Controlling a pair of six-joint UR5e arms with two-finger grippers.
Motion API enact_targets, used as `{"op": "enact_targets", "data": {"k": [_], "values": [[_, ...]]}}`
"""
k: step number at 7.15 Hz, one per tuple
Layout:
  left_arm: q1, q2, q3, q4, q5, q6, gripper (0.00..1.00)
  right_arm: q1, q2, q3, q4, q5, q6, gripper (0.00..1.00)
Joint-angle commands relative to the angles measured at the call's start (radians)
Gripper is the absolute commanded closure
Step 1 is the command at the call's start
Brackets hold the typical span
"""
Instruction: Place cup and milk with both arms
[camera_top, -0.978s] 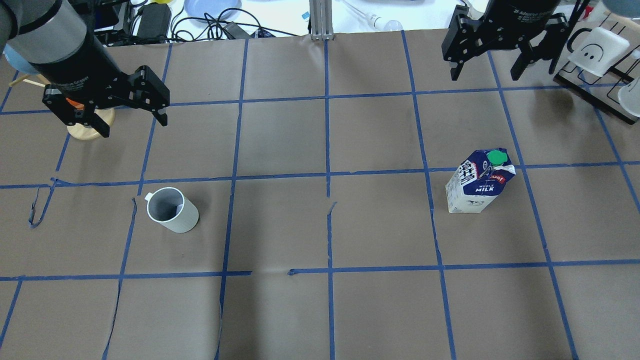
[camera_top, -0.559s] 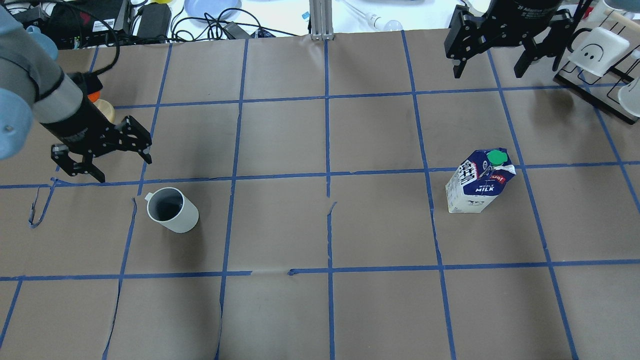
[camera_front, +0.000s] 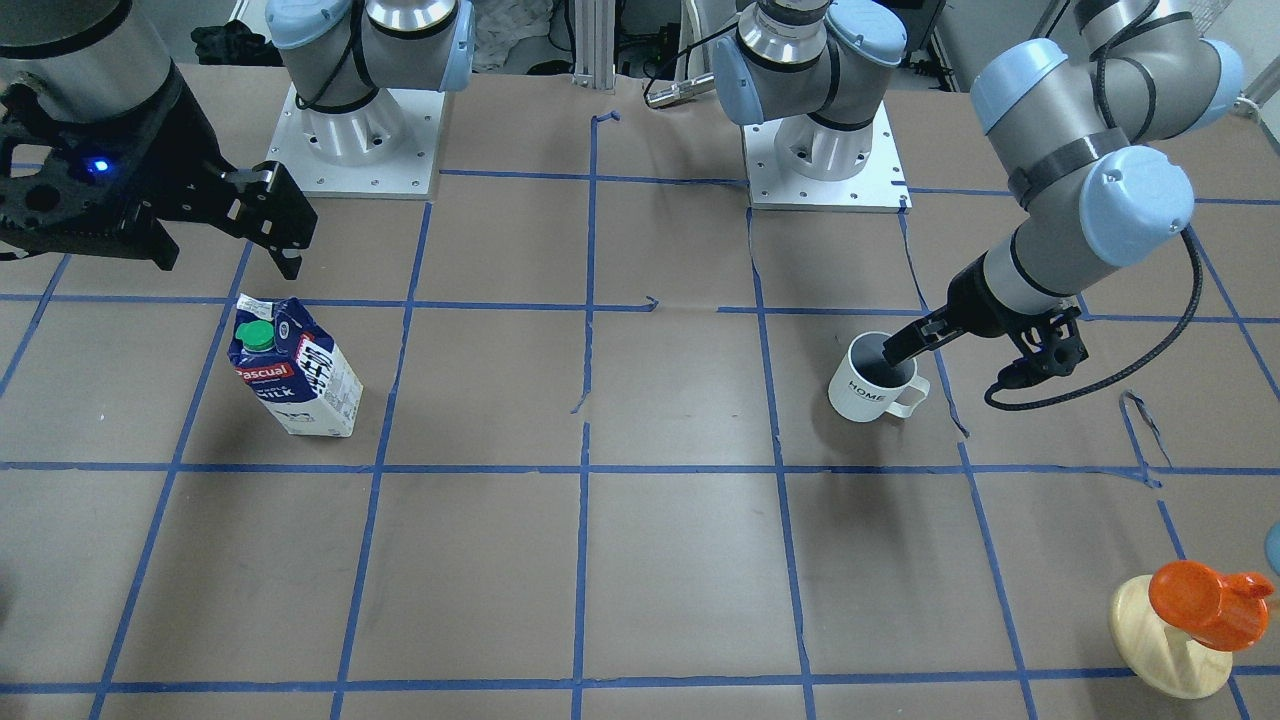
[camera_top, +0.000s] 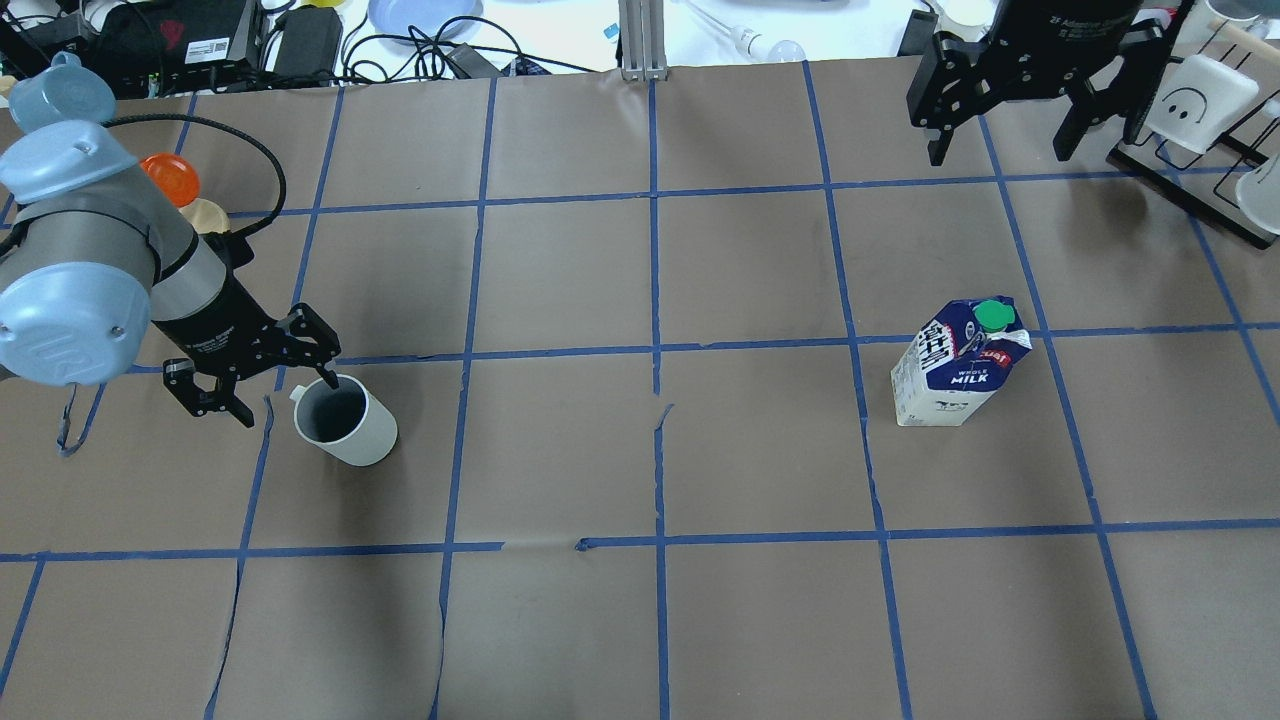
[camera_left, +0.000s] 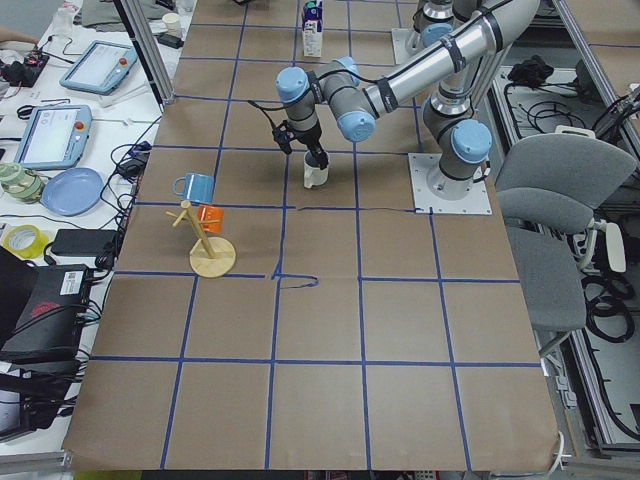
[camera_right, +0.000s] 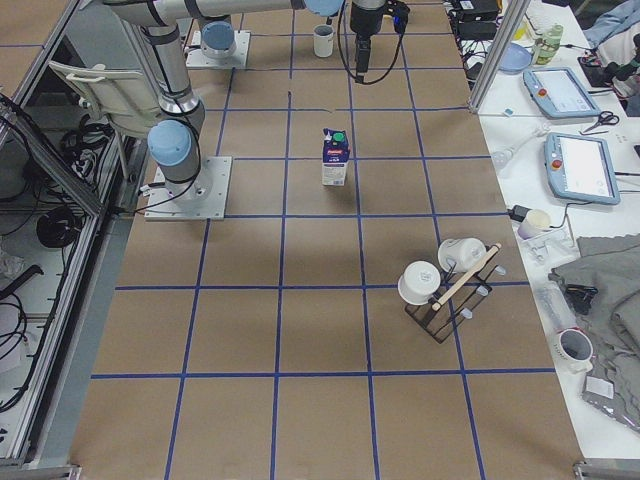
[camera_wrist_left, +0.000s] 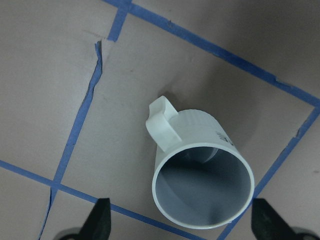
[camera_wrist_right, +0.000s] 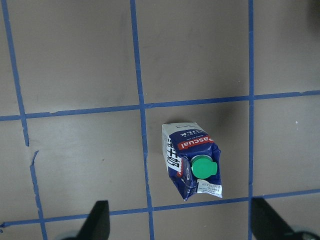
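left gripper (camera_top: 287, 402) is low over the cup (camera_top: 347, 428), black fingers spread wide and holding nothing. in the overhead view one fingertip sits right at the mug's rim while the other hangs outside, past the handle side. whether that near tip touches the ceramic, cannot tell. the wrist camera looks down into the mug: a smooth round mouth with a matt grey inside, a glossy white wall and a chunky loop handle sticking out to one side. it stands upright on the table (camera_top: 560, 280), which is covered in brown paper taped into squares with blue strips, torn and lifting in places near the mug.

over on the other side, the milk (camera_top: 958, 365) stands upright in its own square. it is a small gable-top carton with a dark blue peak, a white lower body and a round green cap on the slope. right gripper (camera_top: 1000, 150) hangs high toward the far edge, well apart from the carton, jaws wide open and empty. its wrist camera looks straight down on the green cap.
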Motion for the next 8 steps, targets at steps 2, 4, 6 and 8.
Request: {"op": "enact_targets", "data": {"k": [2, 4, 6, 8], "values": [[0.001, -0.052, -0.012, 0.006, 0.002, -0.006, 0.00, 0.002, 0.006, 0.061, -0.027, -0.004, 0.000, 0.00], [0.001, -0.074, -0.009, 0.007, 0.002, -0.006, 0.27, 0.002, 0.007, 0.068, -0.089, 0.009, -0.006, 0.00], [0.001, -0.092, -0.001, 0.007, -0.001, -0.009, 1.00, 0.002, 0.016, 0.074, -0.102, 0.017, -0.030, 0.00], [0.000, -0.088, 0.076, -0.008, 0.008, 0.001, 1.00, 0.002, 0.015, 0.074, -0.103, 0.025, -0.057, 0.00]]}}
